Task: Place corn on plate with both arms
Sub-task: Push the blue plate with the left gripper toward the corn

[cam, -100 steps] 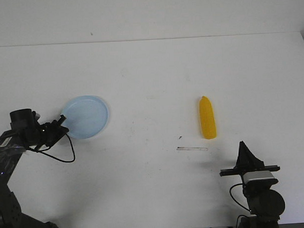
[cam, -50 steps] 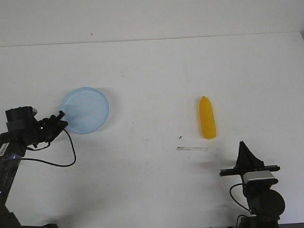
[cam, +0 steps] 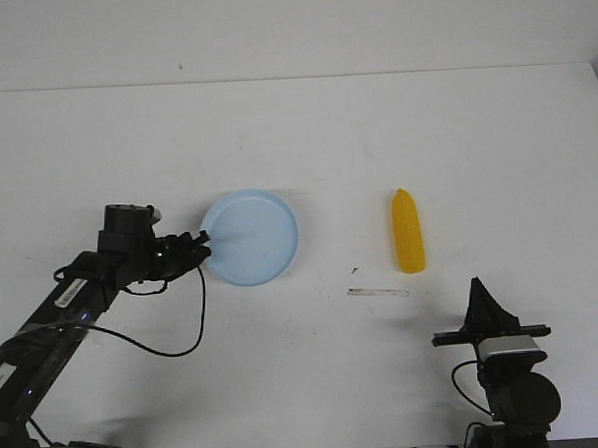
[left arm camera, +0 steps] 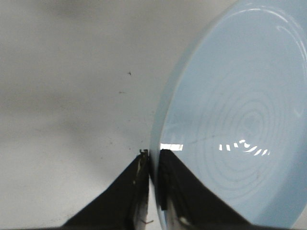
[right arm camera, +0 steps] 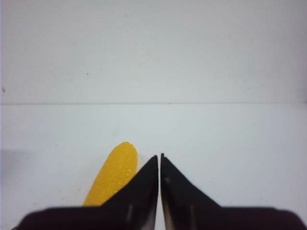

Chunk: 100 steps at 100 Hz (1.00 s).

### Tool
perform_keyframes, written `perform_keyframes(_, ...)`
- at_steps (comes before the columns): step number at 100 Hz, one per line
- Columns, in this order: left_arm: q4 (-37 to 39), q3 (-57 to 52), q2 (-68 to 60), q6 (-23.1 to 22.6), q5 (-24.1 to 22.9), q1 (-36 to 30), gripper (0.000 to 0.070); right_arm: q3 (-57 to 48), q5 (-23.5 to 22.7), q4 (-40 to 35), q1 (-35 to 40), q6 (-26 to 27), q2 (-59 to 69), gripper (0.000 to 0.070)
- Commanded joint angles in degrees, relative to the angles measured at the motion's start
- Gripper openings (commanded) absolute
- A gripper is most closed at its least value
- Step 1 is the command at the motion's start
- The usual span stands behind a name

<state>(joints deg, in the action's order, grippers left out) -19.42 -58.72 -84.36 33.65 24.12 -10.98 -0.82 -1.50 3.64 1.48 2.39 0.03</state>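
The pale blue plate [cam: 252, 237] is near the table's middle, held by its left rim in my left gripper [cam: 201, 246], which is shut on it. In the left wrist view the plate [left arm camera: 240, 110] is held roughly flat between the black fingers [left arm camera: 139, 191], with my left gripper [left arm camera: 152, 158] pinching its rim. The yellow corn [cam: 408, 231] lies on the table right of the plate, its pointed end away from me. My right gripper [cam: 478, 296] is shut and empty, near the front edge just in front of the corn. The corn [right arm camera: 112, 176] shows beside my right gripper [right arm camera: 159, 156] in the right wrist view.
A thin strip of clear tape [cam: 378, 292] lies on the white table [cam: 306, 135] in front of the corn. A loose black cable [cam: 175, 336] hangs under the left arm. The table's far edge meets a pale wall.
My left gripper has carried the plate to the right, from the table's left side toward the middle, closer to the corn. The right arm and corn have not moved.
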Motion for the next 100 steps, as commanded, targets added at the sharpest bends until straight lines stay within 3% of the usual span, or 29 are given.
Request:
perform_keyframes(1, 1.0, -0.8, -2.0, 2.9, -1.8, -1.4, 0.0001, 0.1, 0.0, 0.6, 0.1, 0.6, 0.0, 0.0008)
perform_keyframes(45, 7.0, -0.8, -8.3, 9.5, -2.7, -10.3, 0.0001, 0.1, 0.0, 0.6, 0.1, 0.6, 0.0, 0.0008)
perform_keyframes(88, 9.0, -0.8, -10.9, 11.2, -2.7, -12.7, 0.0006, 0.1, 0.0, 0.6, 0.1, 0.6, 0.0, 0.0009)
perform_keyframes(100, 9.0, -0.8, -10.9, 12.1, -3.7, -12.8, 0.0086, 0.1, 0.0, 0.6, 0.1, 0.6, 0.0, 0.0008)
